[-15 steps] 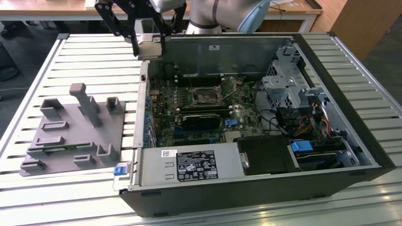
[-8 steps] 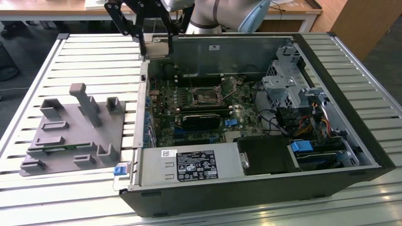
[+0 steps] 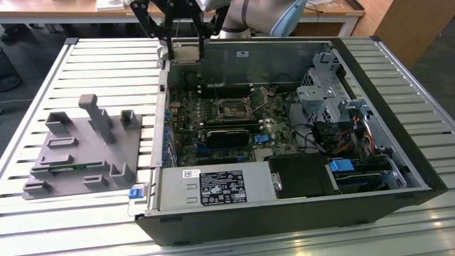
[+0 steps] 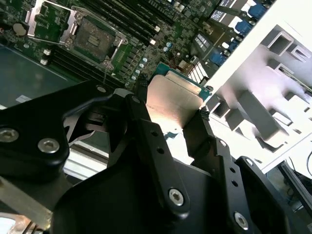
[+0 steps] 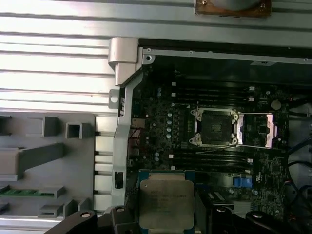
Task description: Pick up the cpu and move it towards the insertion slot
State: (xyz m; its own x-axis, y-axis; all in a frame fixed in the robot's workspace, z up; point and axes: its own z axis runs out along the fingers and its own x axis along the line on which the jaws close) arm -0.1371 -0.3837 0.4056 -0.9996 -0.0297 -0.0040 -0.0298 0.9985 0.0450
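One claw [image 3: 186, 47] is on my screen, up at the top of the exterior view, left of centre, and it holds the cpu [image 3: 186, 53] pinched between its two black fingers [image 3: 201, 49]. The chip hangs above the far left corner of the open case [image 3: 398, 133], clear of the board [image 3: 235, 122]. In the second wrist view I see the claw [image 4: 170, 127] closed on the cpu [image 4: 173, 100] from both sides, its silvery top facing the camera near the middle of the frame. In the first wrist view the cpu [image 5: 165, 204] sits at the bottom centre, gripped at the claw [image 5: 163, 217], with its green rim showing round the metal lid.

I find the slot [image 3: 235, 108] near the middle of the exterior view, well apart from the chip and lower in the frame. Its metal frame stands open: in the first wrist view the slot [image 5: 213, 127] lies right of centre with the hinged frame flipped out to its right, and in the second wrist view the slot [image 4: 92, 34] shows at the upper left.

On the slatted desk [image 3: 92, 58] at the exterior view's left I see the grey tray [image 3: 89, 152], with a green stick [image 3: 67, 169] lying in it near its lower left part.
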